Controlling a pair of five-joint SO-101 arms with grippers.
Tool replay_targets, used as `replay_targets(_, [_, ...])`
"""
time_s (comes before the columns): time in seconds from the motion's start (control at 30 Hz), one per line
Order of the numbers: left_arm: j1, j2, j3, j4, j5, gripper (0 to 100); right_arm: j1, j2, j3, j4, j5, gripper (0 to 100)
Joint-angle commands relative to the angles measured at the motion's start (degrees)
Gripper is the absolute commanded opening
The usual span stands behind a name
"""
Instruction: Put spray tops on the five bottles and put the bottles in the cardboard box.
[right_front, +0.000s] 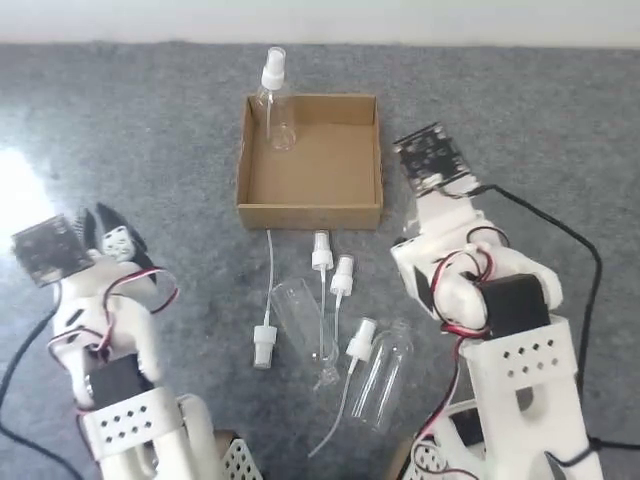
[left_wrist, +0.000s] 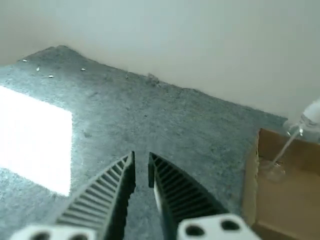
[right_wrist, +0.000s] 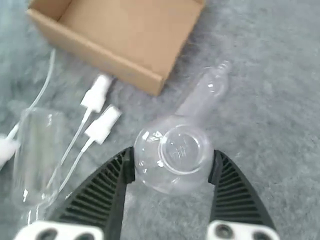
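Right pincer (right_wrist: 171, 154) is clenched on a clear bottle (right_wrist: 207, 92), with a ribbed finger pressed to each side of its round body close to the base. The held bottle is see-through plastic, viewed base-on. Another lying bottle's narrow open neck points away over the grey surface (right_front: 520, 110), just off a near corner of the cardboard box (right_front: 310, 215). Left pincer (left_wrist: 141, 156) points out over the surface to the left of the box, its fingers drawn almost together with a thin slit between them and nothing in it.

One capped bottle (right_front: 275, 110) stands leaning in the box's far left corner, its white spray head above the rim. The rest of the box floor shows plain cardboard. In front of the box lie four loose spray tops (right_front: 322, 250), white with long thin tubes, and two lying bottles (right_front: 300, 315). They are packed close together, and some overlap. This cluster sits between the two arms, near the box's front wall.

Left of the box the surface runs wide and flat up to a pale wall (left_wrist: 200, 40), with a bright patch of light (left_wrist: 35, 140) on it. The right arm stands just beside the box's right wall, and a black cable (right_front: 570, 235) trails by it.
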Motion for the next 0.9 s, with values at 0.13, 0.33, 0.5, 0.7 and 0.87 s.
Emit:
replay_targets(0.13, [4.4, 0.7, -10.07, 10.99, -5.71, 5, 6.55, -2.07, 2.02, -5.32, -1.76, 13.8])
replay_targets(0.33, [9.93, 0.79, -17.71, 18.64, -9.76, 5, 11.12, -2.07, 3.43, -5.76, -2.29, 13.4])
replay_targets(0.5, [13.54, 0.79, -24.84, 26.99, -14.59, 5, 17.1, -2.15, 9.58, -9.89, -2.37, 13.6])
replay_targets(0.7, [16.97, 0.88, -31.43, 35.6, -17.67, 5, 17.8, -2.68, 14.86, -14.73, -2.46, 13.7])
replay_targets(0.87, [19.87, 1.85, -34.86, 40.0, -18.64, 6, 17.63, -2.15, 17.93, -18.59, -4.57, 13.7])
